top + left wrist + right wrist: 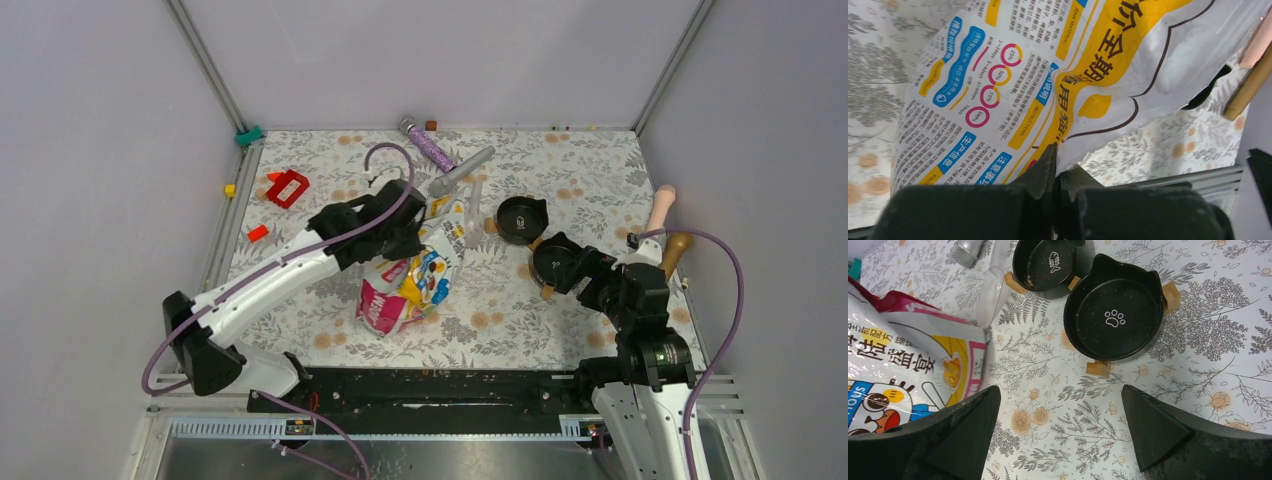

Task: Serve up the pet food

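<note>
Bag (998, 75), back panel:
- "RAW MATERIAL" and "INSTRUCTIONS" on yellow strips.
- Four pink rings marked 25%, 50%, 75%, 100%. The day counts beside them are too small to be sure of.
- Dense Chinese print, with large dark characters on a yellow band.

Bag, front panel:
- The letters "OUS" and bold Chinese characters.

Paw bowl (1113, 317), nearer the table's (600, 160) front edge:
- White paw-print sign.

Fish bowl (1048, 262), toward the back edge:
- White fish sign.

Pale lilac walls (90, 150), floral tabletop (500, 335)
</note>
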